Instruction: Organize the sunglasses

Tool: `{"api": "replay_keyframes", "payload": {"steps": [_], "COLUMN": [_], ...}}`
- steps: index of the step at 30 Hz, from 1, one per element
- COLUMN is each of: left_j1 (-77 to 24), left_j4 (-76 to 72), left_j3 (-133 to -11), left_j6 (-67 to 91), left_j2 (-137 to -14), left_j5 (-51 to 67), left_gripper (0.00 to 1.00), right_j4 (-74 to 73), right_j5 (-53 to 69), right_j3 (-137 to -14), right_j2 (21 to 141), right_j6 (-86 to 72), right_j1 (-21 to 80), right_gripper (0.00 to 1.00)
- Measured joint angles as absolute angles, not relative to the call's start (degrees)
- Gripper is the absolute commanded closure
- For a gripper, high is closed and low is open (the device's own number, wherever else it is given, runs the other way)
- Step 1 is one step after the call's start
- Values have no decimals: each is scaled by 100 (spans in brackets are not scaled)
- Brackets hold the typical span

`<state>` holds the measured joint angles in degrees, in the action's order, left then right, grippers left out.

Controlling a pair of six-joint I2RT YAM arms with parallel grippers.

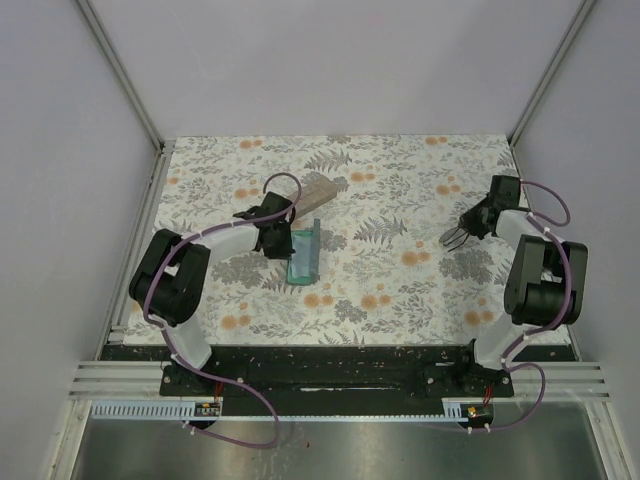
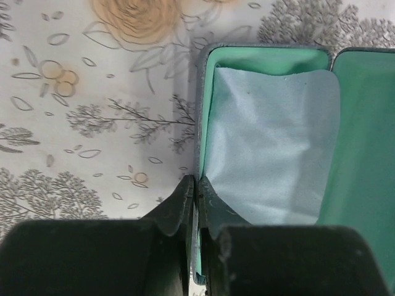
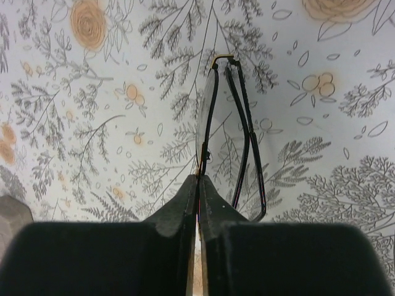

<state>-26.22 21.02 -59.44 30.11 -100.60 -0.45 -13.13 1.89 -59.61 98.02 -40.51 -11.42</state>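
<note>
My right gripper (image 3: 198, 179) is shut on the front frame of the sunglasses (image 3: 227, 132) (image 1: 452, 240), a thin black pair with folded arms and clear-looking lenses, held above the floral cloth. In the top view they hang from the right gripper at the right of the table. My left gripper (image 2: 195, 182) is shut on the near-left wall of the open slate-blue case (image 2: 271, 61), which has a mint-green lining and a light blue cloth (image 2: 271, 142) lying inside. In the top view this case (image 1: 303, 252) stands open at centre left beside the left gripper (image 1: 280, 235).
A tan oblong case (image 1: 318, 187) lies behind the open case, toward the back left. The floral tablecloth (image 1: 400, 290) covers the table. White walls with metal posts close in the sides and back. A grey object edge (image 3: 12, 216) shows at the left of the right wrist view.
</note>
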Motion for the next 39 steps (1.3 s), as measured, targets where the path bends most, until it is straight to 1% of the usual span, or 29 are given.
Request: {"api": "replay_keyframes", "payload": {"steps": [3,10,13,14,16,18,21,23,26,31,35,39], "left_j1": [-2781,-3232,-3363,-3389,-3415,-3424,-3424,-3422,-3382,-3227,-2926,-2493], "left_j4": [2115,2261,2283,2283,2287,2305,2368,2418,2491,2698,2875,2930], "left_j3": [-5948,-6012,-6084,-6097,-6132,-6169,-6239,-6289,-6318,-6377,-6377,-6292], "left_j6": [3072,3275,3336,3347,3374,3395,3420,3424,3411,3369,3288,3284], "left_j2": [-10060,-10077,-10138,-10147,-10182,-10208,-10208,-10204,-10095,-9699,-9129,-8361], "left_j5": [-49,-21,21,30,51,69,97,121,217,427,574,742], "left_gripper": [97,96,95,94,87,77,66,62,57,53,52,51], "right_j4": [-1330,-1367,-1500,-1584,-1767,-1927,-2215,-2421,-2689,-2954,-3087,-3100], "right_j5": [423,1033,1170,1194,1267,1319,1330,1391,1612,2038,2327,2427], "right_j3": [-5784,-5655,-5671,-5688,-5776,-5872,-5999,-6114,-6418,-7004,-7456,-7808], "right_j2": [9559,8849,8545,8455,8322,8217,7972,7817,7660,7623,7693,7929], "right_j6": [-3992,-3879,-3800,-3767,-3701,-3638,-3559,-3516,-3424,-3323,-3330,-3387], "right_j1": [-1142,-1096,-921,-808,-537,-285,156,381,725,1308,1835,2633], "right_gripper": [100,100,100,100,100,100,100,100,100,100,100,100]}}
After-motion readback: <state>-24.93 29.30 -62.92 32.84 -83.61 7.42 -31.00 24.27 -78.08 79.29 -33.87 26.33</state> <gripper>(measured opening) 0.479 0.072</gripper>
